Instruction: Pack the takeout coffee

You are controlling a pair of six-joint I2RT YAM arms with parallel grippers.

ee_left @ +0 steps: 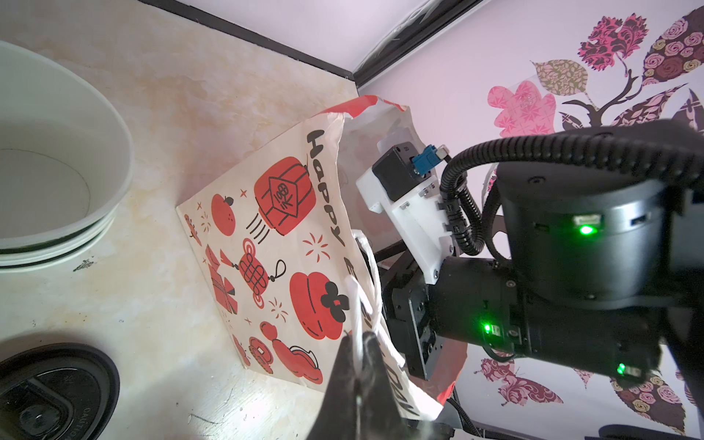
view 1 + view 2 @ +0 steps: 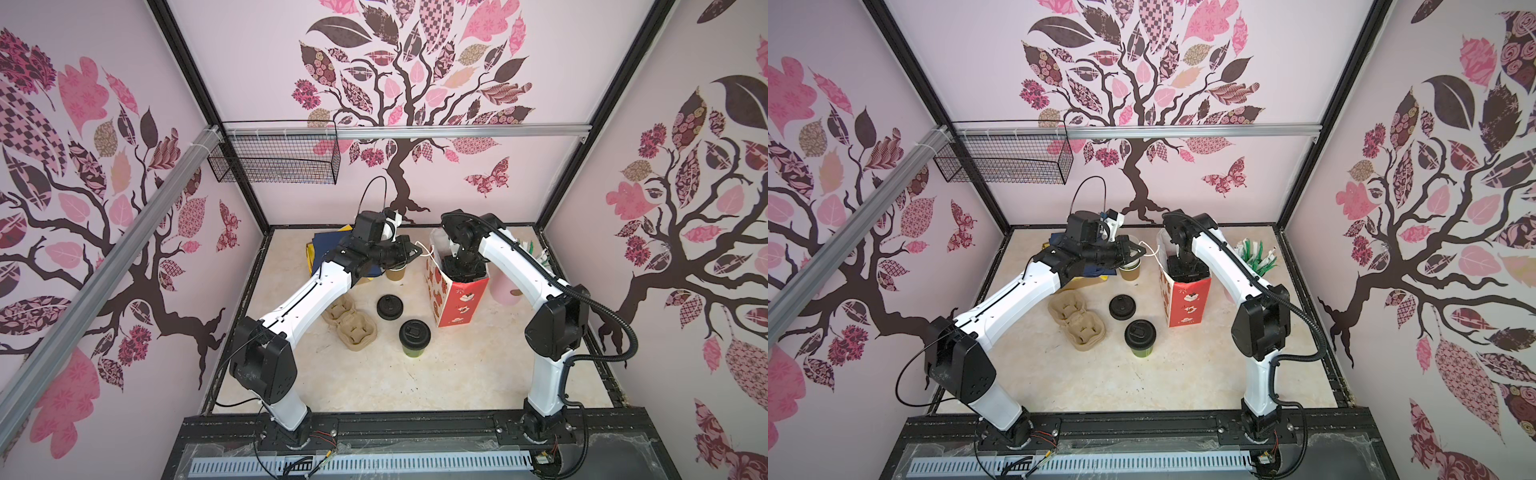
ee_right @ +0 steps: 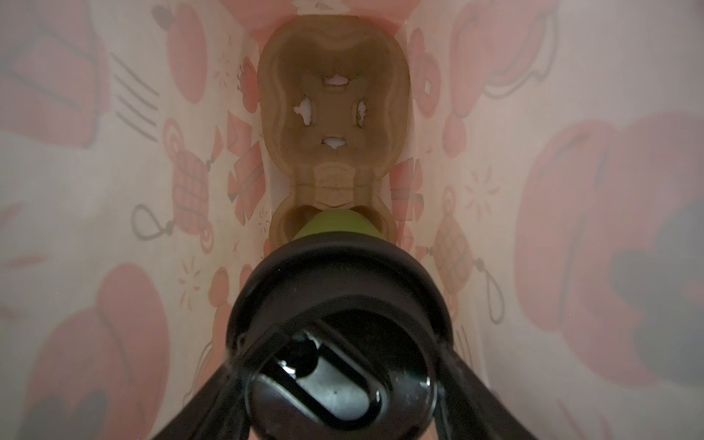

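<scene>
A red-and-white paper bag (image 2: 457,301) (image 2: 1187,303) stands open at mid-right. My left gripper (image 1: 358,344) (image 2: 417,249) is shut on the bag's white string handle (image 1: 360,297) at the rim. The right gripper (image 3: 339,381) reaches down inside the bag, its fingers (image 3: 213,384) shut on the black lid (image 3: 339,289) of a green takeout coffee cup (image 3: 335,224). That cup's base sits at the near pocket of a brown pulp carrier (image 3: 335,103) on the bag's floor. A second lidded green cup (image 2: 414,338) (image 2: 1140,338) stands on the table.
A loose black lid (image 2: 390,306) (image 1: 57,392) lies beside pulp carriers (image 2: 349,326). A lidless brown cup (image 2: 395,273) stands under my left wrist. Folded bags (image 2: 328,249) lie at the back left. A pink holder (image 2: 505,289) and sachets (image 2: 1258,253) are behind the right arm.
</scene>
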